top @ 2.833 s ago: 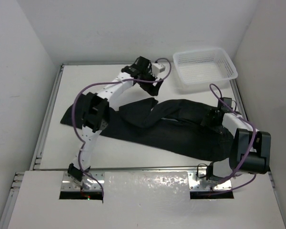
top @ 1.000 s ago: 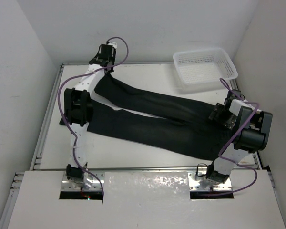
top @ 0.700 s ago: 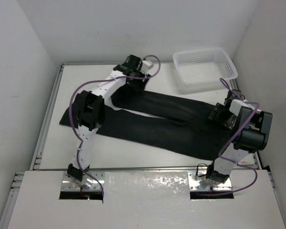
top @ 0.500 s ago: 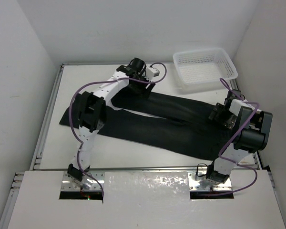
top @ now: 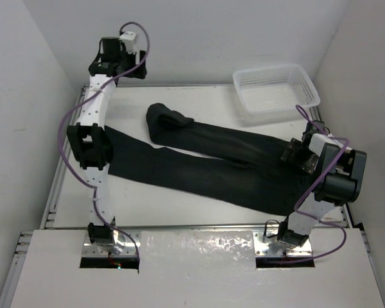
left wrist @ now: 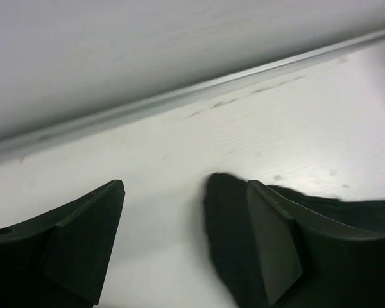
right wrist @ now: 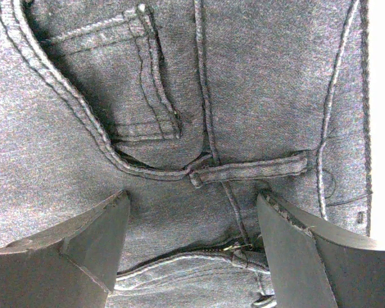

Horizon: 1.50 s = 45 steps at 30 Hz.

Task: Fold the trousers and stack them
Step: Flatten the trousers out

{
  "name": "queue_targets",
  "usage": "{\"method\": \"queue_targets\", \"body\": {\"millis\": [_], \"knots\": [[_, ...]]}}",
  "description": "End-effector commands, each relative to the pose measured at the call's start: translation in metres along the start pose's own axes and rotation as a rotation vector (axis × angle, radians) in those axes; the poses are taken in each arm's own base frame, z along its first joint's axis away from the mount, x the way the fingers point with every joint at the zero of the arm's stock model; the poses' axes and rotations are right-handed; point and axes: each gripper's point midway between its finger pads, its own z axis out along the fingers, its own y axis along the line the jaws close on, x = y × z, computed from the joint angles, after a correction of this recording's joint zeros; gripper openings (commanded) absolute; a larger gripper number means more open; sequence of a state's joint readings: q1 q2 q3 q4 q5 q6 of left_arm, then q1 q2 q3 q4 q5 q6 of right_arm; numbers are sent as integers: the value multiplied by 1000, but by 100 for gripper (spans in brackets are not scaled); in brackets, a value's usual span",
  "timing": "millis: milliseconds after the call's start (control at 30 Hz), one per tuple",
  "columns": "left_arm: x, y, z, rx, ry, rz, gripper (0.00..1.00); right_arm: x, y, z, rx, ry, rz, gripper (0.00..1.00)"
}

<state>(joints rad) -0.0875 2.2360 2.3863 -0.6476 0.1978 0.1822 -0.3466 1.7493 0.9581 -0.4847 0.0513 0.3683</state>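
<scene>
Trousers (top: 205,167) lie spread across the table (top: 199,215), one cuff (top: 167,119) rumpled, and the folding looks not yet begun. Left fingers (left wrist: 77,237) hang open and empty above the far-left corner; they likely must reach that cuff next. Right fingers (right wrist: 83,256) are parted over the waist end (top: 285,192). White basket (top: 279,110), far right, holds nothing.

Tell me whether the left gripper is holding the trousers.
No, the left gripper is open with the table and part of a cuff showing in its gap, and the trousers lie ungripped beyond it.
</scene>
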Motion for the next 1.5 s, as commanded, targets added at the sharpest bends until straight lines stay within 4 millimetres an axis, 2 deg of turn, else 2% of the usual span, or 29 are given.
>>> {"method": "queue_targets", "body": {"millis": [0, 67, 133, 300, 333, 467, 567, 600, 667, 733, 767, 800, 867, 900, 967, 1000, 1033, 1067, 1100, 1133, 1200, 1233, 1367, 1467], "knots": [[67, 4, 36, 38, 130, -134, 79, -16, 2, -9, -11, -52, -16, 78], [90, -1, 48, 103, 173, -184, 81, -14, 2, -9, -11, -43, -16, 78], [110, 3, 58, 124, 210, -256, 81, -12, 1, -9, -8, -37, -16, 78], [141, 2, 69, 146, 267, -274, 84, -11, 0, -11, -3, -35, -18, 78], [148, 0, 72, 160, 283, -285, 85, -11, 0, -11, -3, -38, -18, 78], [174, -33, 68, 300, 353, -353, 83, -11, 0, -12, -1, -35, -16, 78], [191, -52, 58, 377, 410, -390, 72, -14, -1, -12, 4, -38, -16, 78], [195, -55, 55, 385, 427, -399, 62, -15, -1, -13, 6, -40, -16, 78], [207, -61, 45, 410, 489, -415, 50, -16, -1, -13, 6, -43, -16, 78], [213, -67, 34, 451, 527, -410, 29, -17, -2, -14, 12, -45, -17, 78], [213, -66, 31, 455, 531, -412, 11, -17, -2, -13, 14, -43, -17, 78], [206, -63, 26, 452, 517, -414, 0, -17, -2, -14, 13, -45, -19, 78], [188, -56, 24, 446, 467, -407, 0, -18, -3, -14, 16, -49, -17, 78], [169, -50, 19, 428, 417, -390, 0, -17, -2, -13, 16, -47, -17, 78], [145, -15, 20, 313, 313, -374, 0, -18, -1, -12, 11, -48, -19, 78], [120, 4, 7, 257, 237, -364, 0, -18, -2, -11, 12, -48, -19, 78], [112, 26, 9, 164, 172, -374, 0, -18, -2, -11, 12, -46, -20, 78], [101, 40, 4, 114, 122, -371, 0, -19, -2, -10, 17, -49, -25, 78], [66, 69, -13, 10, -9, -361, 0, -20, -3, -9, 22, -45, -28, 78], [75, 78, -18, -34, -17, -380, 0, -21, -3, -8, 25, -43, -31, 78], [57, 105, -40, -147, -107, -379, 0, -26, -4, -8, 29, -49, -34, 78], [59, 111, -42, -175, -101, -380, 0, -29, -3, -8, 28, -55, -35, 78], [89, 114, -32, -190, -36, -374, 0, -40, 1, -4, 21, -62, -32, 78], [124, 115, -26, -215, 32, -385, 0, -41, 6, 0, 9, -47, -25, 78]]}}
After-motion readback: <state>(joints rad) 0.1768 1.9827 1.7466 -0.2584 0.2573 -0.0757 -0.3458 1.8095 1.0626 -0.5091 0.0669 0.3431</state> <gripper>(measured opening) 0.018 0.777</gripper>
